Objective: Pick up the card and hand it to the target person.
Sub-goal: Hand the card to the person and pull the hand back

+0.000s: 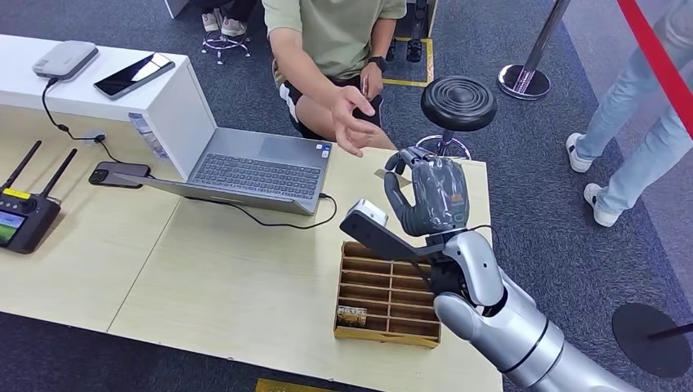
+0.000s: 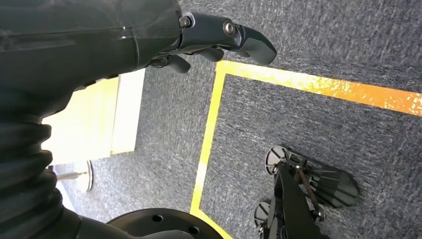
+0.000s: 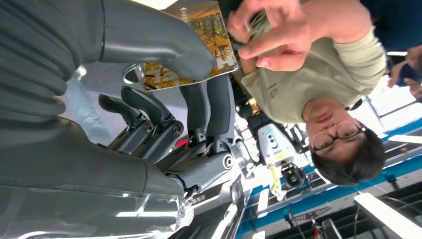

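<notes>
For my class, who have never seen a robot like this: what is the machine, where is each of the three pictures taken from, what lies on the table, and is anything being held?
This is a humanoid robot with two silver arms ending in hands. The head view looks down from high on its body. The other two come from cameras at its wrists, so they look turned around.

On the table lie an open laptop, a wooden slotted box, a black phone and a remote controller.

The right hand is raised toward a seated person. Its wrist view shows it pinching a card with a yellow picture, while the person's hand reaches for the card.

The left hand hangs over grey carpet with yellow floor tape and holds nothing.
</notes>
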